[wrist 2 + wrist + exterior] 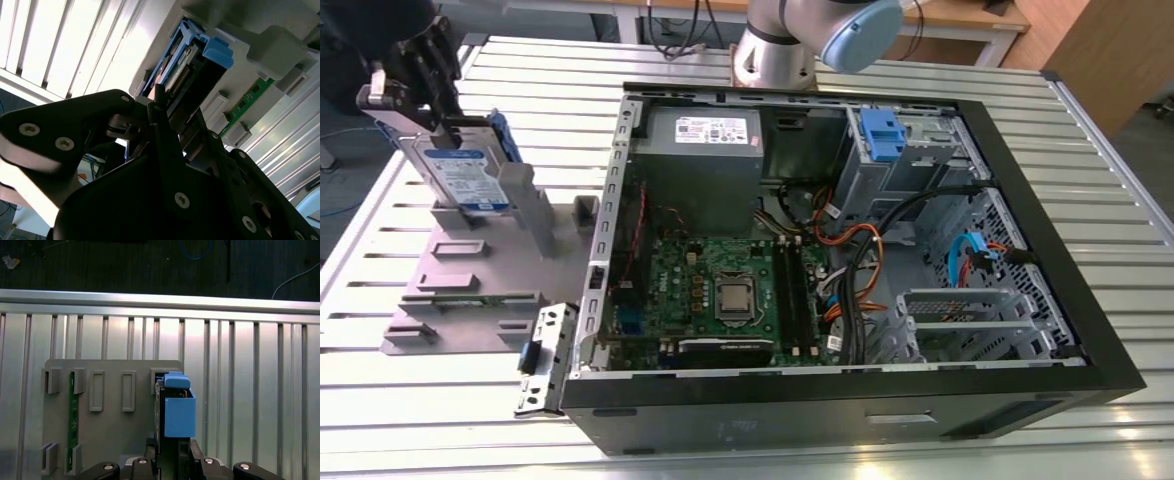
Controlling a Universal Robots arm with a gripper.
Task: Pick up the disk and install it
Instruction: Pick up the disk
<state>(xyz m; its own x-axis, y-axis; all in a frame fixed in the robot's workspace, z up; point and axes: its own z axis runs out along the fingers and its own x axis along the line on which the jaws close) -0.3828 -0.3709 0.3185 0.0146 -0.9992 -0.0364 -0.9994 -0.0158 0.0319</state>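
Observation:
The disk (464,178) is a silver drive with a blue-and-white label in a blue carrier. It stands on edge over the grey holder block (467,290) at the exterior view's left. My gripper (438,125) sits on top of it, shut on its upper end. In the first wrist view the blue end tab of the disk (179,410) juts out from between the black fingers of the gripper (172,452). The second wrist view has the disk (200,55) running away from the gripper (172,117) toward the holder block. Whether its lower end still rests in the holder's slot I cannot tell.
The open computer case (854,400) lies at the exterior view's right, with a blue drive bay (881,135), grey power supply (700,130), motherboard (720,290) and cables. A green board (72,420) stands in the holder block (110,430). The arm's base (781,45) stands behind the case.

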